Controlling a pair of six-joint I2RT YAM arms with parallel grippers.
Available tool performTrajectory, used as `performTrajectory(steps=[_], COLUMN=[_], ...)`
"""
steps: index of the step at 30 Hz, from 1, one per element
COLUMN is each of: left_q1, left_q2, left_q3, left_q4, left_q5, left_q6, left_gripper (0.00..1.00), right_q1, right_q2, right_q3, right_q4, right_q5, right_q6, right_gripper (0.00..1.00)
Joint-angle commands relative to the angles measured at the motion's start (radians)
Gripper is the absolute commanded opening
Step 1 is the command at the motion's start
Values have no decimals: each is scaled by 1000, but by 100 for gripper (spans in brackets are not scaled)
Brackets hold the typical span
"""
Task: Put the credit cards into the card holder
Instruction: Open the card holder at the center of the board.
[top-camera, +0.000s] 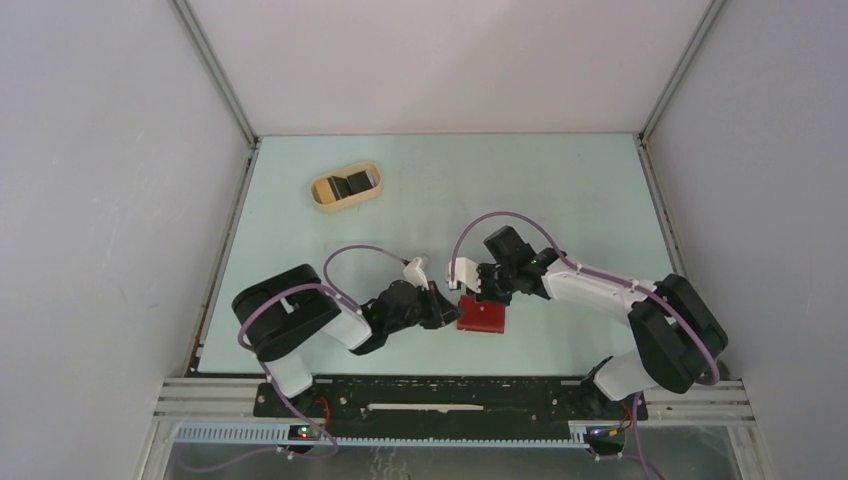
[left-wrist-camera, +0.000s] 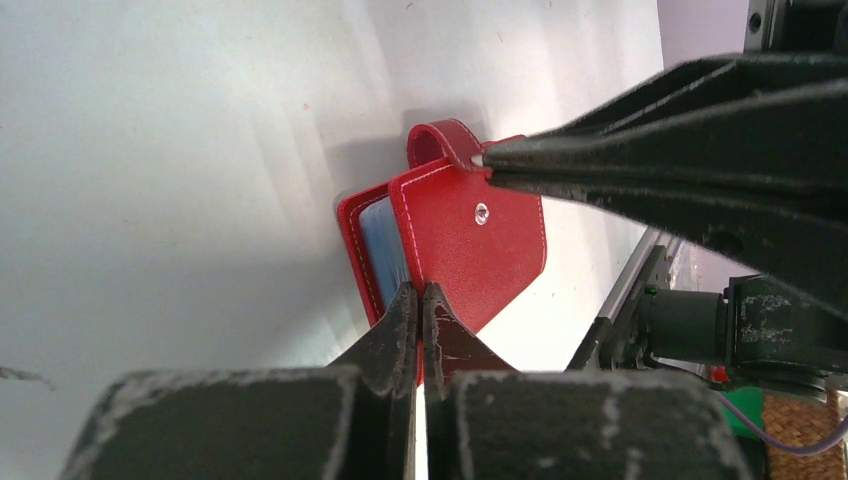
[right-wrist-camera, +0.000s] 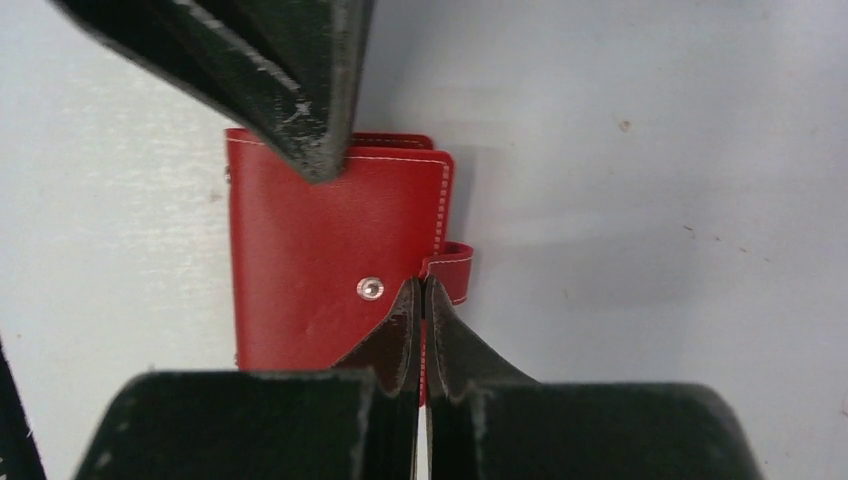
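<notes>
The red card holder (top-camera: 482, 316) lies on the table between the two arms, its cover partly lifted, and a pale blue inner face (left-wrist-camera: 382, 245) shows under it. My left gripper (left-wrist-camera: 420, 292) is shut on the near edge of the red cover. My right gripper (right-wrist-camera: 421, 287) is shut on the cover's edge beside the snap strap (right-wrist-camera: 452, 270). In the left wrist view the right gripper's fingertips (left-wrist-camera: 500, 160) pinch next to the strap loop. Flat dark and tan pieces that look like credit cards (top-camera: 350, 184) stand in the tan dish, too small to make out.
The tan oval dish (top-camera: 322, 196) sits at the back left of the table, well away from both grippers. White walls close the table on three sides. A metal rail (top-camera: 450, 392) runs along the near edge by the arm bases.
</notes>
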Motion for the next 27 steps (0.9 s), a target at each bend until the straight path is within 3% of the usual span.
performTrajectory(steps=[1, 10, 11, 14, 23, 27], left_q1=[-7, -7, -6, 2, 153, 162], left_q2=[-6, -127, -147, -199, -280, -376], left_q3=[-10, -39, -37, -27, -153, -200], left_q4=[37, 45, 30, -41, 11, 23], left_q5=[16, 8, 7, 30, 148, 149], left_q6=[41, 199, 220, 272, 223, 197], left_gripper=[0, 0, 2, 22, 47, 53], right_q1=[-40, -177, -185, -208, -246, -243], right_q2=[-37, -91, -98, -130, -258, -230], right_q3=[12, 84, 90, 123, 181, 181], right_q4=[73, -11, -19, -50, -229, -254], right_q5=[48, -155, -174, -225, -541, -562], right_q6=[71, 202, 212, 250, 217, 240], right_gripper=[0, 0, 0, 0, 0, 0])
